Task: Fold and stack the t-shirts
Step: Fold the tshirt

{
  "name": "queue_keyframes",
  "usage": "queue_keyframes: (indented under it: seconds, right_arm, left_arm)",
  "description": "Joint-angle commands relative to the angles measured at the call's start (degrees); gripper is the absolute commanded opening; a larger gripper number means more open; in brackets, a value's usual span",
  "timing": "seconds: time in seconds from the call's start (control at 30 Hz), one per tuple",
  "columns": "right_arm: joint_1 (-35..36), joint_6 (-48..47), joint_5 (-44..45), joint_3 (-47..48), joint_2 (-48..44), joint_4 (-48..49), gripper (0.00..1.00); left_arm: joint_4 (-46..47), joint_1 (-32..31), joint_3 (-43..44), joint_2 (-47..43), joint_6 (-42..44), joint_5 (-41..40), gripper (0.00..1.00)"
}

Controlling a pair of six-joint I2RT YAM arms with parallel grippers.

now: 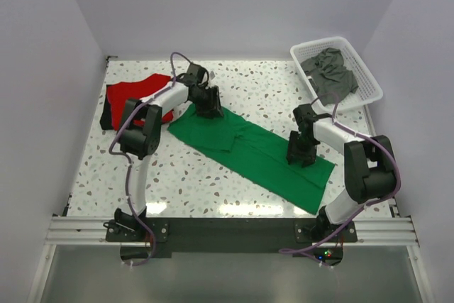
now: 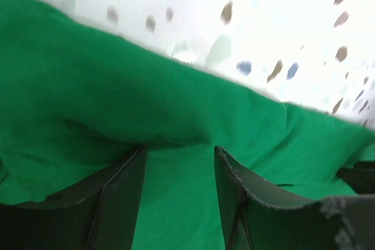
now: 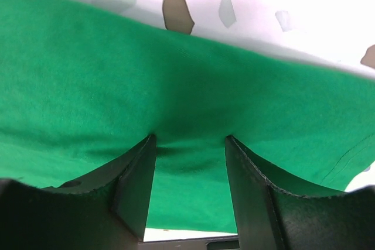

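The left gripper (image 2: 180, 150) stands on the green shirt (image 1: 248, 147) with its fingers spread. Cloth lies in the gap, dimpled but not pinched. The right gripper (image 3: 190, 139) is the same: jaws parted, planted just inside the shirt's far hem, with a dark crease gathered between them and nothing held yet.

In the top view the shirt is a long, narrow band running diagonally from centre-left down to lower right on the speckled table (image 1: 269, 83). It looks already folded lengthwise. The left gripper sits at the band's upper-left end and the right gripper on its upper edge near the lower-right end.

A red shirt (image 1: 131, 94) lies crumpled at upper left, right beside the band's left end. Grey shirts (image 1: 330, 72) are heaped in the white basket (image 1: 372, 83) at upper right.

The step in hand appears to be gripping the green shirt for its next fold. That calls for both pairs of jaws to close on the cloth. Both arms should then lift together so the band stays taut and flat as it is folded over.
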Motion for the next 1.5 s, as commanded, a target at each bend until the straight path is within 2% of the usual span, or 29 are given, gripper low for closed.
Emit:
queue_keyframes:
  seconds: [0.0,0.07,0.27,0.43,0.6,0.7,0.77,0.9,1.07,1.2,1.33,1.47]
  right_arm:
    - [-0.14,3.75,-1.7,-1.97,0.02,-1.69,0.54]
    - [-0.14,4.63,-2.49,-2.67,-0.42,-1.07,0.54]
    - [0.47,7.35,-5.22,-5.93,-1.39,0.43,0.54]
    - [2.22,10.61,-7.77,-7.95,-3.58,1.48,0.54]
    - [8.9,15.44,-8.21,-7.42,-3.68,2.45,0.55]
    - [12.68,17.99,-6.2,-6.55,-3.32,1.84,0.55]
    - [13.57,18.69,-4.88,-5.93,-4.72,1.05,0.55]
    - [13.57,17.65,-2.33,-1.64,-8.32,-4.12,0.55]
    - [13.66,13.61,-0.04,2.42,-13.42,-9.67,0.54]
    - [13.57,11.76,1.45,-0.99,-15.01,-11.44,0.48]
    - [13.57,11.4,0.58,-6.36,-14.84,-8.72,0.43]
    - [13.57,11.75,-0.82,-10.23,-13.35,-3.37,0.42]
  left_arm:
    - [-2.39,0.04,6.55,11.41,4.76,-7.51,0.56]
    - [-3.97,0.04,13.12,14.06,5.2,-6.98,0.56]
    - [-4.68,0.12,24.3,21.72,6.17,-4.88,0.56]
    - [-0.82,0.48,28.36,25.41,5.56,-2.51,0.56]
    - [5.32,0.83,30.56,28.13,5.11,1.45,0.56]
    - [7.36,0.74,33.11,29.37,6.16,5.23,0.52]
    - [7.88,0.65,34.61,28.93,6.43,6.46,0.54]
    - [10.17,0.65,34.08,24.03,5.91,7.34,0.63]
    - [10.7,0.65,30.93,16.9,3.63,7.35,0.63]
    - [9.3,0.74,23.02,10.31,-1.37,4.8,0.61]
    - [9.29,0.74,14.95,8.63,-2.88,5.06,0.59]
    - [9.47,0.83,11.93,9.06,-3.23,4.62,0.59]
